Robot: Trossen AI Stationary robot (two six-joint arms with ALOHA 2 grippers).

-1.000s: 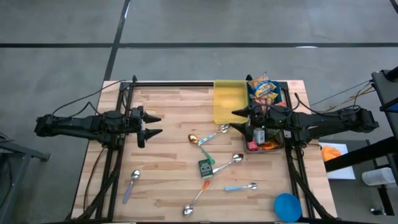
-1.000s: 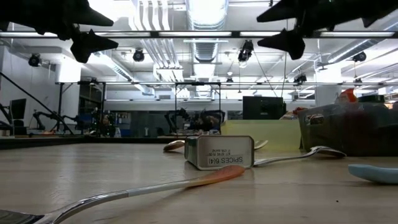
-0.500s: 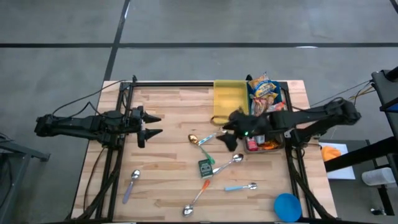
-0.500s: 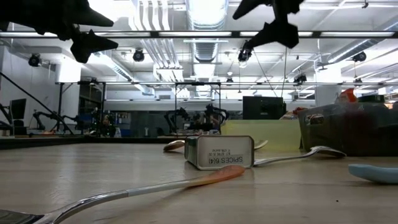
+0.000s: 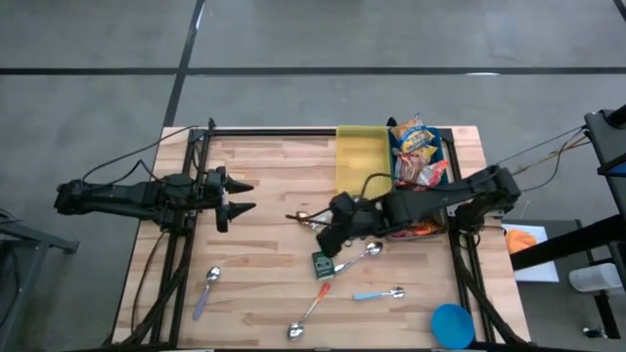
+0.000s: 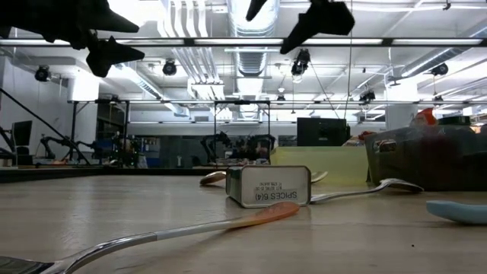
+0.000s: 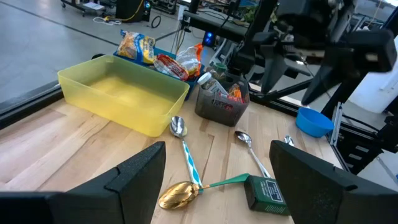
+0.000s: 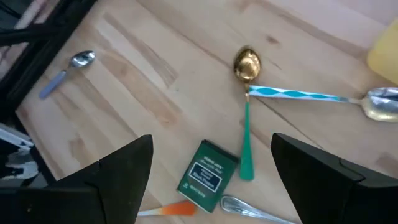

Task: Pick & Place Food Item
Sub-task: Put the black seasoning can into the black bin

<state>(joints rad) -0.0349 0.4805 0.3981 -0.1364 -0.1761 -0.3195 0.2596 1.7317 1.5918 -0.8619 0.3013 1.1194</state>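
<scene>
A green spice tin [image 5: 324, 264] lies on its side on the wooden table, near the middle; it also shows in the low view [image 6: 268, 186] and the right wrist view [image 8: 205, 175]. My right gripper [image 5: 325, 230] hangs open above the table, slanting down, over the tin and a gold spoon [image 8: 247, 63] with a green handle. It touches nothing. Snack bags [image 5: 413, 140] lie in a tray at the back right. My left gripper [image 5: 240, 196] waits open above the table's left side, pointing toward the right.
A yellow bin [image 5: 360, 161] stands at the back, a dark bin [image 7: 222, 106] of packets to its right. Several spoons lie scattered across the middle and front of the table [image 5: 264, 176]. A blue bowl [image 5: 451, 324] sits at the front right corner.
My right gripper has swung from over the dark bin toward the table's left, out over the middle. It has tipped from near level to slanting down and rolled, its fingers staying apart. It now hangs over the tin and the gold spoon.
</scene>
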